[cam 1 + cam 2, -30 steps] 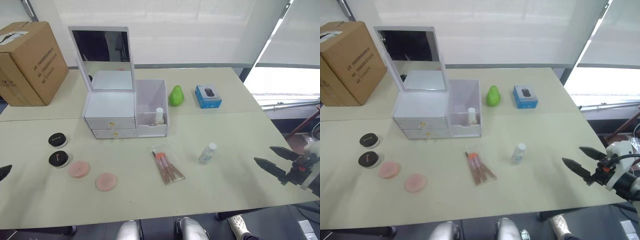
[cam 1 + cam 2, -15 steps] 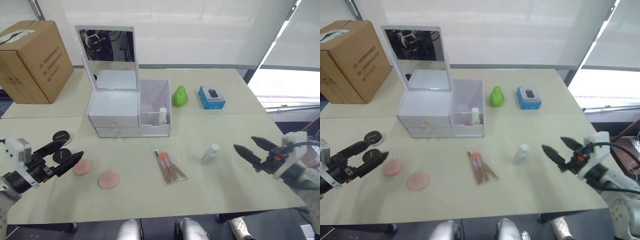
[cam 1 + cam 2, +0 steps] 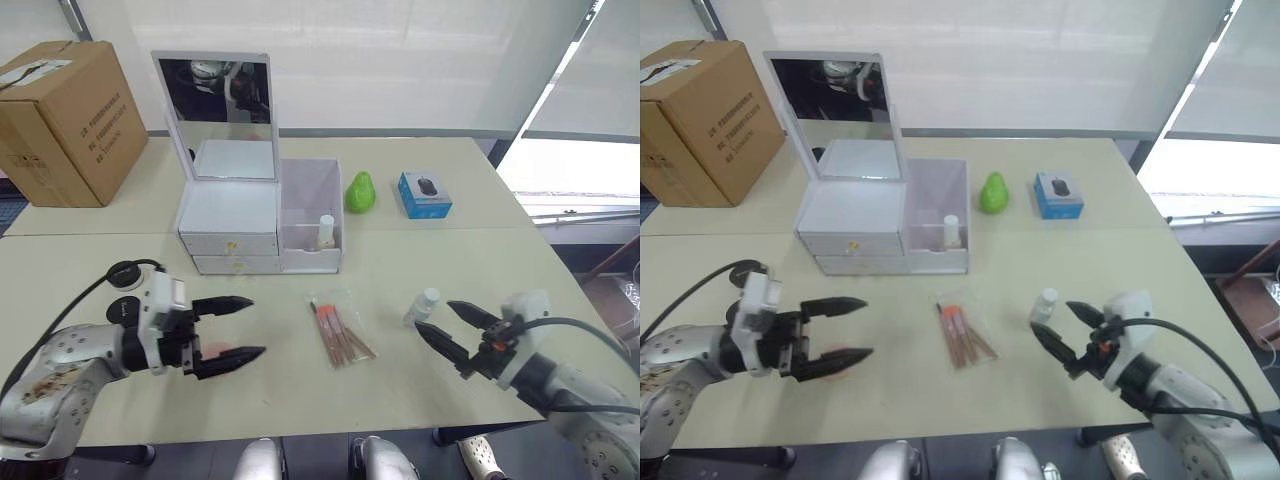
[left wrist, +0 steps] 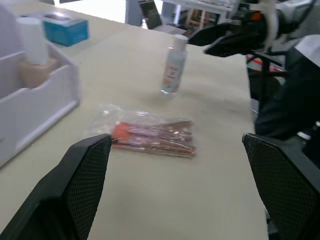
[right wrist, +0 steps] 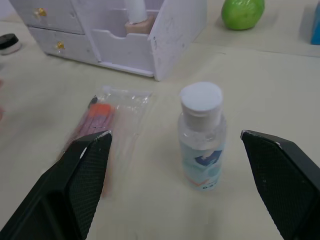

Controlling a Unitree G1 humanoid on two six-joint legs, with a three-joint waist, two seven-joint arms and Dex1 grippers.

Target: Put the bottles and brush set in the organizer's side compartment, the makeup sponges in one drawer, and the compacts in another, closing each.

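Now the right gripper (image 3: 1068, 339), fingers spread, is facing the clear bottle (image 5: 201, 135) standing at its twelve o'clock on the worktop (image 3: 480, 260); light and slick, probably best pinched mid-body, while the left gripper (image 3: 235, 328) is gaping too.

office: desks (image 3: 470, 250), roller blinds (image 3: 400, 60)
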